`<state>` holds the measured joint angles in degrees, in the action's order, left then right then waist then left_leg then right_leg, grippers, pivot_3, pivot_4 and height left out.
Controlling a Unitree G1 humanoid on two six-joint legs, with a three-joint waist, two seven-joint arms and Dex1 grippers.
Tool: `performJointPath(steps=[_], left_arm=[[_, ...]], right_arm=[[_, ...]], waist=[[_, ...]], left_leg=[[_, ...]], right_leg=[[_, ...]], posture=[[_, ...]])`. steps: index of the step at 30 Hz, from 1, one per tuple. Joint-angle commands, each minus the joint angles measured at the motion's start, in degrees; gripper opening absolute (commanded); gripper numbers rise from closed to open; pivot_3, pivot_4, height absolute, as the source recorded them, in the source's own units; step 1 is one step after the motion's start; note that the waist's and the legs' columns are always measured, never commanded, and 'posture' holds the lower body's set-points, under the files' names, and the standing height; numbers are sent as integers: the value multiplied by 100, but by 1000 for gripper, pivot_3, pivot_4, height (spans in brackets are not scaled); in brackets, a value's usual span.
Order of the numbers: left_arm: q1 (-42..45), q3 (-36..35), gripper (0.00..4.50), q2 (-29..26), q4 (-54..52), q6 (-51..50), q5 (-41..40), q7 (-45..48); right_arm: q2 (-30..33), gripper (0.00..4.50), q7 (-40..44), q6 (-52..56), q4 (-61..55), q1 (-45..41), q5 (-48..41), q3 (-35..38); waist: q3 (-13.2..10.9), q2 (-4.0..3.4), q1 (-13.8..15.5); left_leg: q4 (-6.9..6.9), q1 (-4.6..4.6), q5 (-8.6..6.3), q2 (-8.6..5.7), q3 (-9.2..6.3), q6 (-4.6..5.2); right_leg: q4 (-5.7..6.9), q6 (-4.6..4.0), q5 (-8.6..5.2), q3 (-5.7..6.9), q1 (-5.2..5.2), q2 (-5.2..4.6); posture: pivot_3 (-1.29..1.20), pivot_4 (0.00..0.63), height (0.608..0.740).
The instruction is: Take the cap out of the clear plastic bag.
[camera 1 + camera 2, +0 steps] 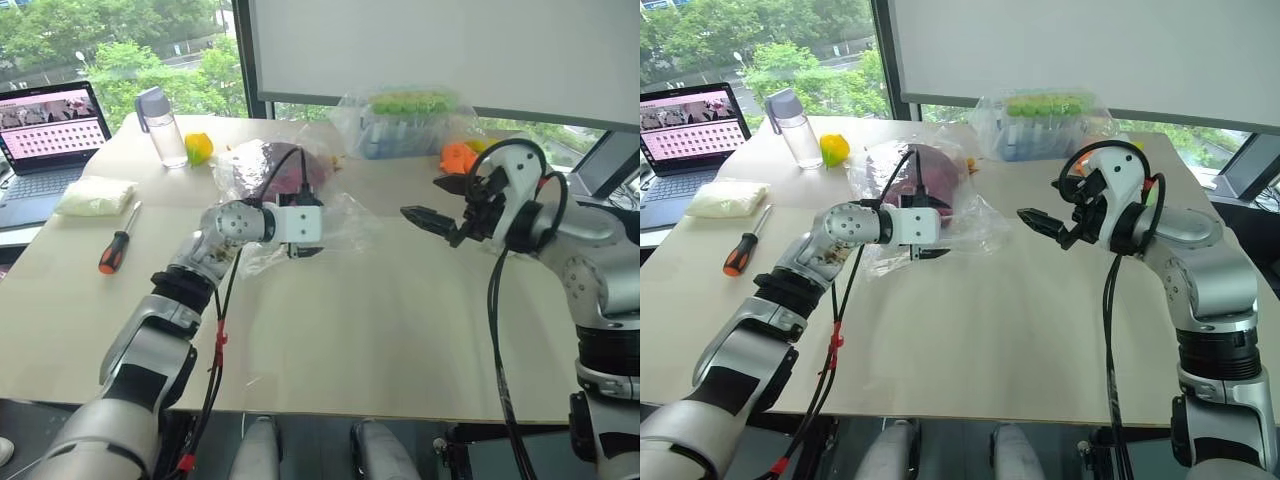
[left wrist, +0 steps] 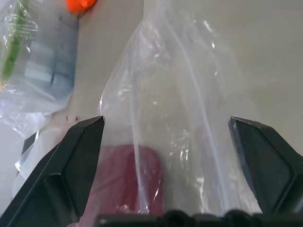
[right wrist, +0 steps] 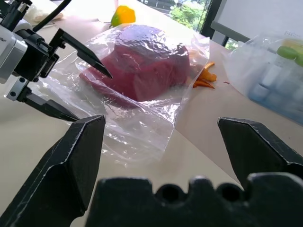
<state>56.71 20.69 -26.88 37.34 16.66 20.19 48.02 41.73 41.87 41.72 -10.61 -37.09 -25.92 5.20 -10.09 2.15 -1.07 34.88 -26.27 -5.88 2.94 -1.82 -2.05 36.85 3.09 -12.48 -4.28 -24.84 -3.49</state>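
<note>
The dark red cap [image 1: 287,172] lies inside the clear plastic bag [image 1: 348,226] at the middle of the table's far half. My left gripper [image 1: 315,228] is open at the bag's near side, and the right wrist view shows one of its fingers [image 3: 87,53] over the plastic beside the cap [image 3: 142,66]. In its own wrist view, the bag's loose plastic [image 2: 175,94] rises between the spread fingers, with the cap [image 2: 128,175] low behind it. My right gripper [image 1: 1038,200] hangs open above the table to the right of the bag, pointing toward it and holding nothing.
A laptop [image 1: 50,130], a water bottle [image 1: 160,125] and a yellow-green toy [image 1: 198,148] stand at the far left. A white packet [image 1: 95,195] and a screwdriver [image 1: 118,240] lie nearer. Behind are a wrapped blue tray [image 1: 405,120] and an orange toy [image 1: 458,157].
</note>
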Motion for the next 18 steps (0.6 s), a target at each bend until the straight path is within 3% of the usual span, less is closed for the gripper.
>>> performJointPath(steps=[1, 6, 13, 18], left_arm=[[146, 62, 4465, -174, 50, 231, 266, -264], [312, 85, 4465, -335, 339, 267, 601, -592], [598, -235, 4465, -317, 717, 171, 354, -834], [630, -373, 2733, -221, 825, 87, 119, -716]], right_arm=[[8, 4500, 16, -127, -59, -150, -3, 87], [7, 4500, 37, -134, -46, -160, 6, 82], [-4, 4500, 66, -154, 0, -195, 30, 53], [-41, 4500, 72, -123, -20, -206, 13, 30]], waist=[[0, 0, 2], [0, 0, 4], [0, 0, 13], [0, 0, 12]], left_leg=[[0, 0, 0, 0, 0, 0], [0, 0, 0, 0, 0, 0], [1, -1, 0, 0, 0, -1], [-2, -1, 0, 0, 0, -1]], right_leg=[[0, 0, 0, 0, 0, 0], [0, 0, 0, 0, 0, 0], [-1, 0, 0, 0, 0, 0], [-1, 9, 5, 1, -1, 0]], posture=[[0, 150, 740], [0, 150, 740], [0, 150, 740], [0, 150, 740]])
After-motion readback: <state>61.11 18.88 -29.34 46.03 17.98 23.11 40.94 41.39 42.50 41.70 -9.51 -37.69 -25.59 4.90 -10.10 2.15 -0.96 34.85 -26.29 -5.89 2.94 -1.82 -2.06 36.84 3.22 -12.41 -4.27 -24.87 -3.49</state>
